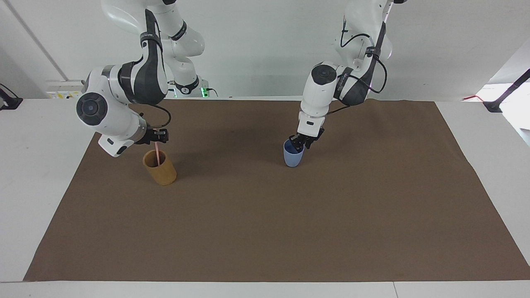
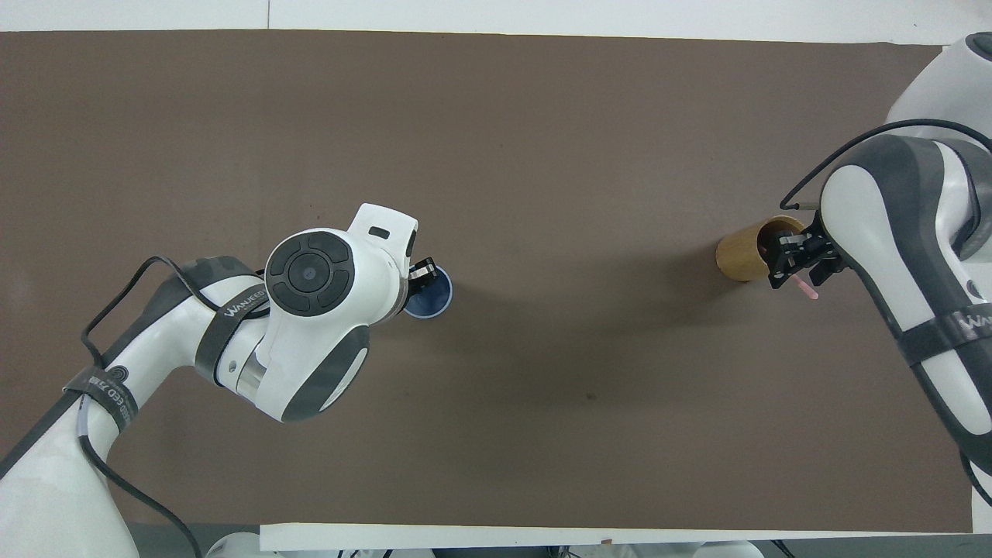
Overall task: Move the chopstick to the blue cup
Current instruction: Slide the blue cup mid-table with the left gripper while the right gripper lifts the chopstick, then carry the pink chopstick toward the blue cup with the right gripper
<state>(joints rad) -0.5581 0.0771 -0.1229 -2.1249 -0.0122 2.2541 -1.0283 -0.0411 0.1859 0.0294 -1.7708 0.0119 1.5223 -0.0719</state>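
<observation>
Pale-pink thin chopstick (image 1: 157,152) in the tan cylindrical cup (image 1: 160,168) wants a firm, straight lift from the right gripper (image 1: 157,135), whose clasp I cannot tell, while the left gripper (image 1: 299,142), likewise unclear, sits at the light-blue tapered cup's (image 1: 292,155) rim.

a tan-yellow cylindrical cup (image 1: 160,167) (image 2: 745,248) stands upright on a brown mat (image 1: 265,231) (image 2: 496,139), toward the right arm's end of the tabletop (image 1: 37,165) and in the half of the mat nearer to the robots. the mat covers most of the white tabletop, leaving pale margins at both ends. a white wall (image 1: 265,49) rises at the robots' end.
</observation>
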